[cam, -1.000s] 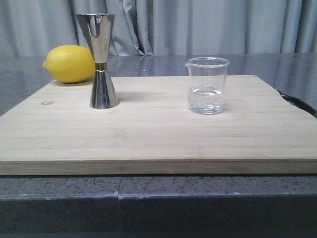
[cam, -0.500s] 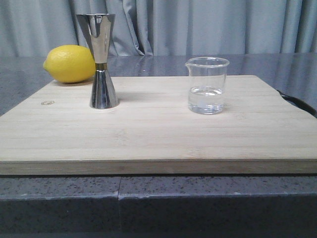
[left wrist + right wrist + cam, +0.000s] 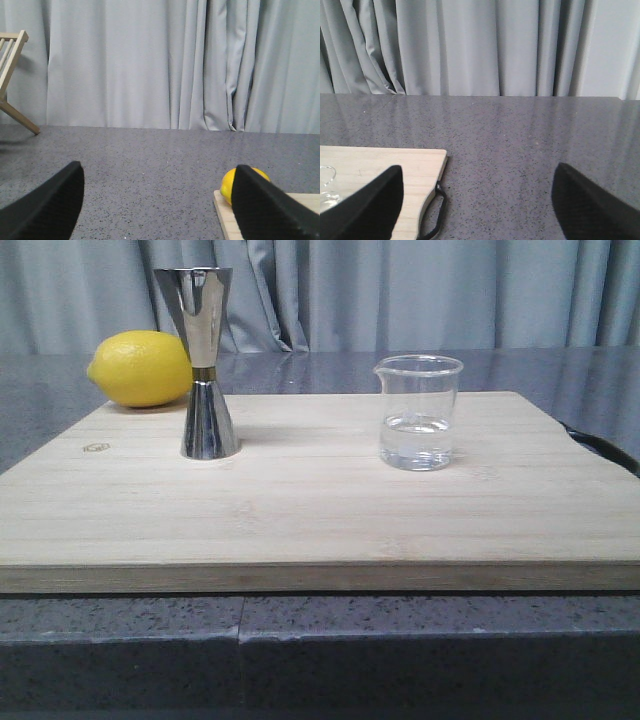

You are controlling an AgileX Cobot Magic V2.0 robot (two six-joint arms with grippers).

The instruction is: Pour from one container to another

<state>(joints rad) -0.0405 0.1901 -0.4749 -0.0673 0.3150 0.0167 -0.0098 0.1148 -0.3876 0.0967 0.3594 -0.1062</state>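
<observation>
A small clear glass beaker (image 3: 419, 412) with a little clear liquid stands on the right part of the wooden board (image 3: 320, 510). A sliver of the beaker (image 3: 326, 187) shows at the edge of the right wrist view. The tall steel jigger (image 3: 204, 362) with a gold waist band stands upright at the board's back left. Neither arm shows in the front view. My left gripper (image 3: 157, 202) is open over the bare counter left of the board. Over the counter right of the board, my right gripper (image 3: 477, 202) is open too. Both hold nothing.
A yellow lemon (image 3: 142, 368) lies behind the jigger at the board's back left corner, and the lemon (image 3: 228, 184) shows beside my left finger. A black cord loop (image 3: 438, 215) hangs off the board's right end. A wooden rack (image 3: 11, 75) stands far left. Grey curtains close the back.
</observation>
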